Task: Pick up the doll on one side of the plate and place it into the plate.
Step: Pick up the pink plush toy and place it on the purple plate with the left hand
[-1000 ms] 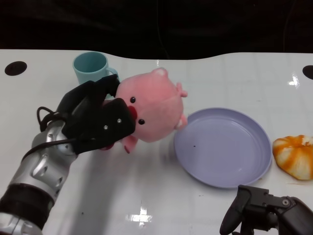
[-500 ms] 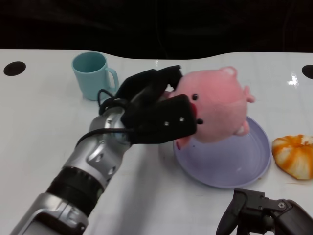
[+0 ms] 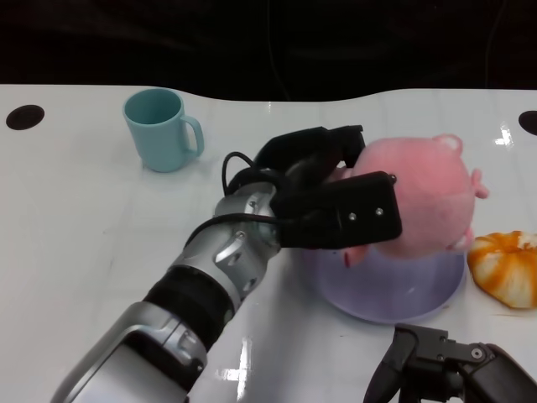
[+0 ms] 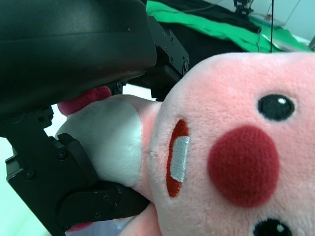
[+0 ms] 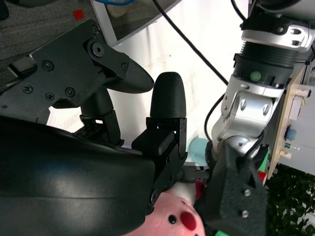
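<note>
Doll (image 3: pixel 424 189): pink, plush, round-bodied, carried in the air over the plate (image 3: pixel 369 300), face turned toward the wrist camera. Judged soft and light, easily squashed, not fragile, with fuzzy cloth unlikely to slip; best taken around the fat middle of the body, as it was here, rather than by the small ears or feet. Seen close in the left wrist view, with black eyes, a red nose and a small mouth, and black fingers (image 4: pixel 59 196) pressed into the pale underside.

Left hand (image 3: pixel 331 201) wrapped around the doll from its near side, fingers closed over the top and thumb part under, holding it firmly. Silver forearm stretched diagonally from the lower left up toward the plate, wrist well out over the tabletop (image 3: pixel 84 235).

Plate lilac and shallow, mostly hidden beneath doll and hand, only its near rim showing. Release judged to be the step next in hand, doll not yet resting in the plate.

Right hand (image 3: pixel 445 369) low at the near edge, holding nothing, fingers shut, well clear of the plate.

Teal mug (image 3: pixel 164 130) standing upright at the far left, apart from everything. Orange pumpkin-like toy (image 3: pixel 508 267) lying just beside the plate's right rim.
</note>
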Controlling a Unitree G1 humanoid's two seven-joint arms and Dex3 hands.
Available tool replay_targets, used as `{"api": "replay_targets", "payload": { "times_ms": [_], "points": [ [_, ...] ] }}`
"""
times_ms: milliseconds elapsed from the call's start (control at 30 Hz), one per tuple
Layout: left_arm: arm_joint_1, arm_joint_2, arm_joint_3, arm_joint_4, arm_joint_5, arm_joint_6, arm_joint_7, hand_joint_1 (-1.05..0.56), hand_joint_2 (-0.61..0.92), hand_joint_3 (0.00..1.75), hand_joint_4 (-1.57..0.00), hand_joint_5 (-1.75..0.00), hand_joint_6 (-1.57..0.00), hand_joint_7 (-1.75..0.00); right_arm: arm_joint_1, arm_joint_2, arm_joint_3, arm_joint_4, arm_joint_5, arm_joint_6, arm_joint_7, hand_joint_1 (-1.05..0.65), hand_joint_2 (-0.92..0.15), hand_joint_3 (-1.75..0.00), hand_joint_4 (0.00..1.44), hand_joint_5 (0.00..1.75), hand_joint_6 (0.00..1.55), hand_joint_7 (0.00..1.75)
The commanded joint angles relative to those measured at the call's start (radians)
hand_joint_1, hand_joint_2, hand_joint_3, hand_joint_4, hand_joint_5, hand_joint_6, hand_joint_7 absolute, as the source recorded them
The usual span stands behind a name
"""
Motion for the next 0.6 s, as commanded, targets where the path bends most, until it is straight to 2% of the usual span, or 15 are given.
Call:
{"api": "replay_targets", "payload": {
  "times_ms": [33,100,133,200,267,300,367,400,433,500,533,600],
  "points": [
    [-0.059,-0.015,-0.008,0.045,0.006,-0.003,0.002,-0.20,0.40,1.12,-0.96,-1.75,-0.73,-1.75,0.000,-0.001,0.000,-0.006,-0.011,-0.001,-0.009,-0.17,-0.53,-1.10,0.65,1.68,0.62,1.32],
    [-0.075,-0.027,-0.004,0.070,0.001,0.011,-0.021,-0.22,0.47,0.95,-0.92,-1.75,-0.69,-1.70,0.000,-0.004,0.000,-0.006,-0.013,-0.002,-0.010,-0.17,-0.53,-1.09,0.65,1.68,0.62,1.32],
    [-0.084,-0.034,-0.002,0.082,-0.001,0.024,-0.030,-0.22,0.49,0.90,-0.90,-1.75,-0.70,-1.57,0.000,-0.004,0.000,-0.007,-0.012,-0.001,-0.010,-0.17,-0.54,-1.08,0.65,1.68,0.62,1.32],
    [-0.097,-0.043,-0.003,0.100,0.000,0.043,-0.042,-0.25,0.58,0.68,-0.83,-1.75,-0.76,-1.03,0.000,-0.005,-0.001,-0.006,-0.011,-0.003,-0.010,-0.17,-0.54,-1.07,0.65,1.69,0.62,1.31],
    [-0.105,-0.047,-0.006,0.109,0.002,0.056,-0.056,-0.26,0.68,0.47,-0.77,-1.75,-0.82,-0.64,0.000,-0.007,-0.003,-0.004,-0.012,-0.008,-0.009,-0.17,-0.55,-1.07,0.65,1.69,0.62,1.31],
    [-0.103,-0.045,-0.005,0.106,-0.003,0.052,-0.071,-0.28,0.75,0.36,-0.71,-1.69,-0.79,-0.45,0.000,-0.007,-0.005,-0.004,-0.010,-0.006,-0.008,-0.18,-0.55,-1.06,0.65,1.69,0.62,1.31],
    [-0.096,-0.032,-0.011,0.096,-0.003,0.038,-0.103,-0.36,0.86,0.18,-0.55,-1.38,-0.69,-0.23,0.001,-0.007,-0.008,-0.006,-0.003,0.001,-0.007,-0.18,-0.55,-1.06,0.66,1.69,0.62,1.31],
    [-0.097,-0.023,-0.025,0.091,0.008,0.037,-0.126,-0.49,0.90,0.16,-0.40,-1.05,-0.57,-0.12,0.000,-0.007,-0.008,-0.009,-0.003,0.006,-0.007,-0.17,-0.55,-1.05,0.66,1.69,0.62,1.31],
    [-0.099,-0.015,-0.039,0.085,0.021,0.039,-0.146,-0.59,0.91,0.18,-0.34,-0.70,-0.46,-0.05,0.000,-0.008,-0.008,-0.009,-0.004,0.007,-0.008,-0.17,-0.56,-1.05,0.66,1.69,0.62,1.31],
    [-0.099,0.001,-0.077,0.074,0.058,0.038,-0.155,-0.66,0.92,0.20,-0.29,-0.48,-0.38,-0.02,-0.002,-0.008,-0.009,-0.004,-0.005,-0.001,-0.008,-0.17,-0.56,-1.04,0.66,1.69,0.62,1.31],
    [-0.098,0.010,-0.099,0.068,0.080,0.032,-0.152,-0.75,0.92,0.22,-0.22,-0.38,-0.30,-0.01,-0.003,-0.008,-0.010,0.000,-0.002,-0.005,-0.007,-0.17,-0.56,-1.04,0.66,1.69,0.62,1.31],
    [-0.100,0.026,-0.134,0.060,0.112,0.027,-0.164,-0.83,0.92,0.27,-0.11,-0.31,-0.22,0.00,-0.003,-0.007,-0.012,0.001,0.000,-0.005,-0.007,-0.17,-0.55,-1.05,0.65,1.69,0.62,1.31]
  ]
}}
